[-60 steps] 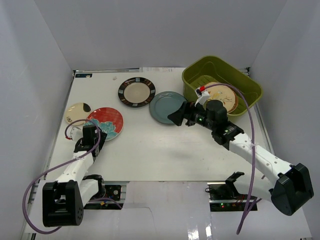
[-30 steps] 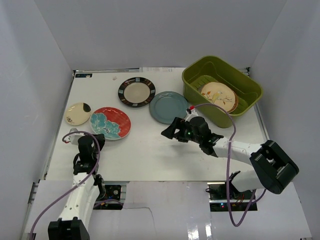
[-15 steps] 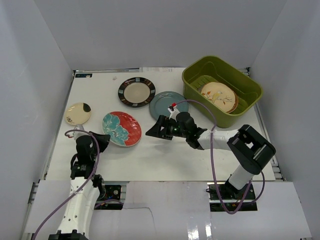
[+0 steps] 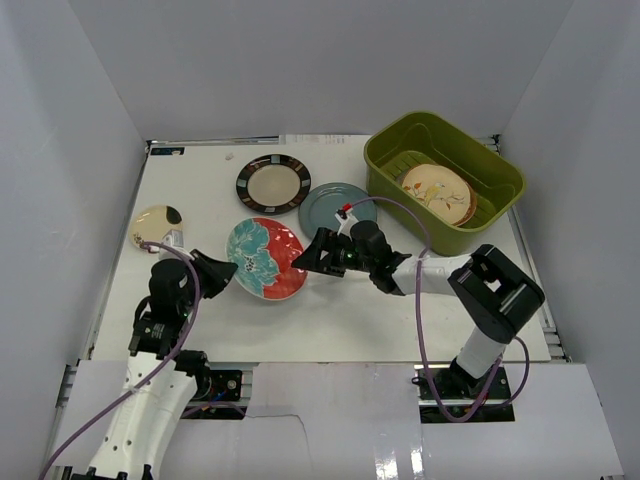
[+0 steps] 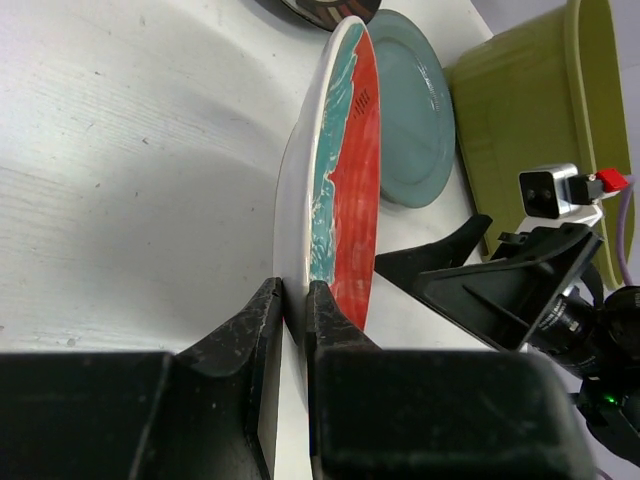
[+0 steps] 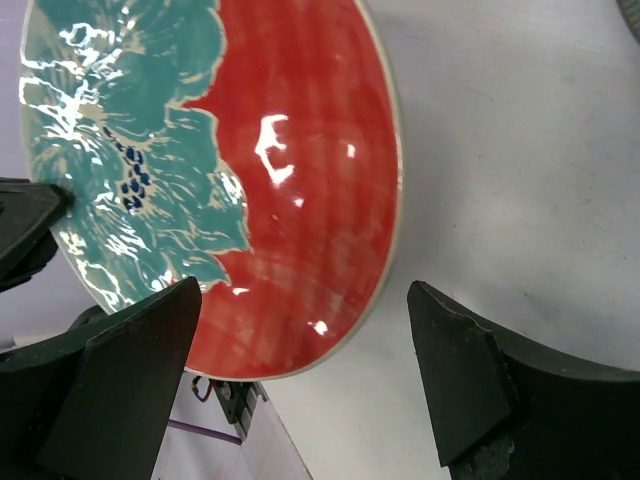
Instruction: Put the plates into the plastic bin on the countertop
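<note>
A red-teal floral plate [image 4: 265, 258] hangs tilted on edge above the countertop [image 4: 330, 310]. My left gripper [image 4: 218, 272] is shut on its left rim. The left wrist view shows both fingers pinching the rim [image 5: 293, 300] of that plate [image 5: 345, 170]. My right gripper [image 4: 310, 254] faces the plate's right edge with jaws wide open. In the right wrist view the plate [image 6: 250, 150] fills the space ahead of that gripper [image 6: 300, 300], and neither finger touches it. The olive-green plastic bin [image 4: 447, 236] at the back right holds bird-pattern plates [image 4: 437, 192].
On the countertop lie a teal plate [image 4: 335, 212] just behind the right gripper, a black-striped-rim plate [image 4: 273, 184] and a small cream plate [image 4: 157, 226] at the left. The right arm's purple cable loops over the table in front of the bin.
The left gripper has lifted the floral plate off the table, tipped it on edge and carried it right. The right gripper has swung left from the bin to meet it.
</note>
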